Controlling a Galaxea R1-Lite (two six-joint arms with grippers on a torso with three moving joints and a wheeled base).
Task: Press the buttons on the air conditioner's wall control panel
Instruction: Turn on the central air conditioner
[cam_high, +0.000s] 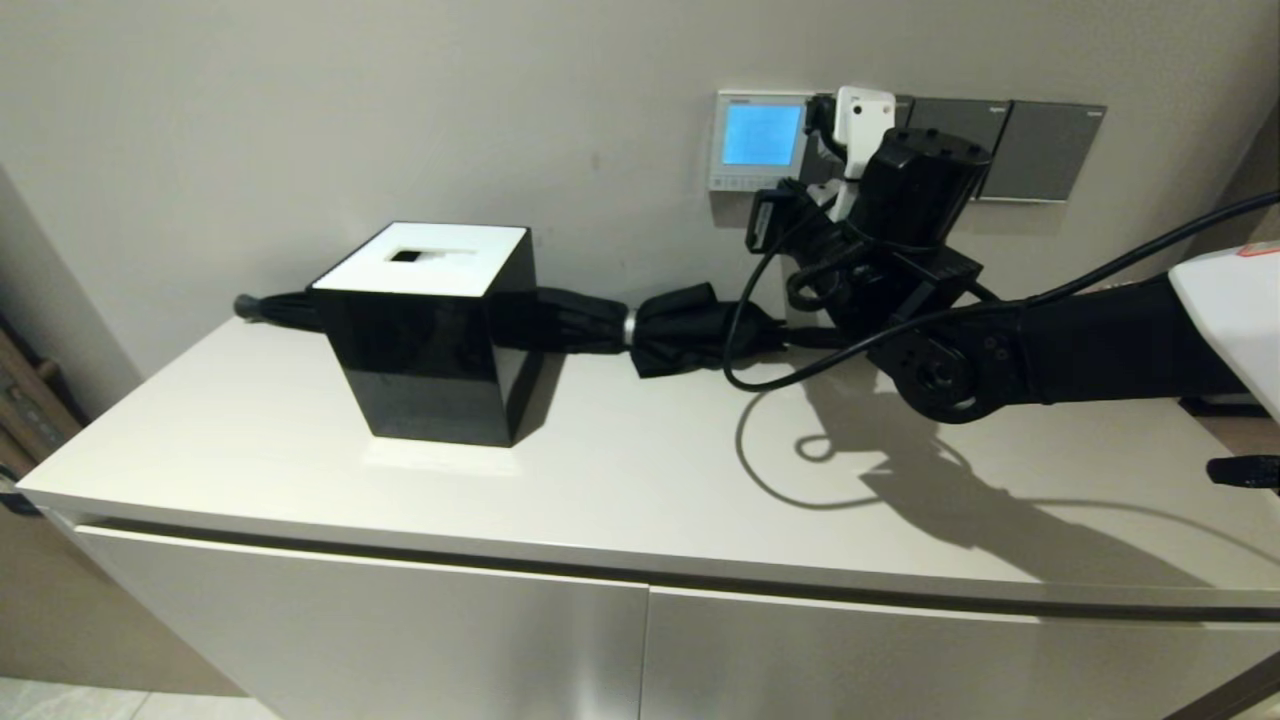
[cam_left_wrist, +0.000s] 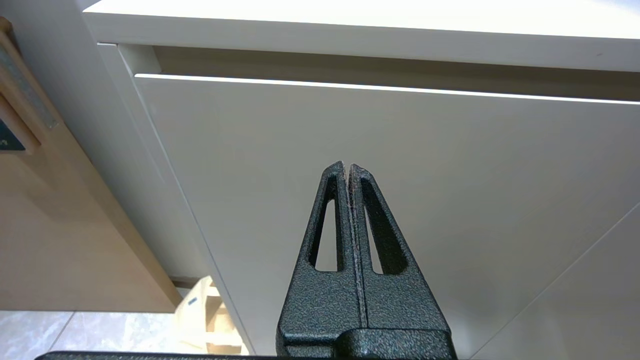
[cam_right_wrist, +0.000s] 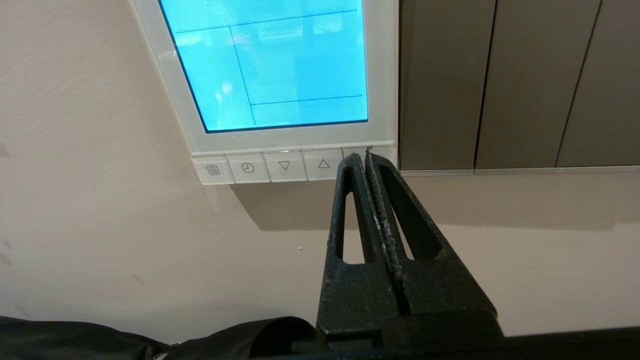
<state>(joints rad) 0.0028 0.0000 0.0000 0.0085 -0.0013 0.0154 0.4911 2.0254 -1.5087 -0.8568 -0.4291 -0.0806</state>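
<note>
The air conditioner's wall control panel (cam_high: 760, 140) is a white-framed thermostat on the wall with a lit blue screen. It takes up the upper left and middle of the right wrist view (cam_right_wrist: 382, 75). The buttons (cam_right_wrist: 265, 166) run in a pale row along its lower edge (cam_high: 745, 183). My right gripper (cam_right_wrist: 366, 155) is shut and empty. Its tips are at the end button nearest the dark switch plates, covering most of it; I cannot tell if they touch it. My right arm (cam_high: 900, 230) reaches up to the wall. My left gripper (cam_left_wrist: 348, 166) is shut and empty, parked low in front of the cabinet.
Dark grey switch plates (cam_high: 1030, 150) sit right beside the panel. On the white cabinet top (cam_high: 600, 470) stand a black tissue box (cam_high: 430, 330) and a folded black umbrella (cam_high: 690, 335) along the wall. A black cable (cam_high: 745, 320) hangs from my right wrist.
</note>
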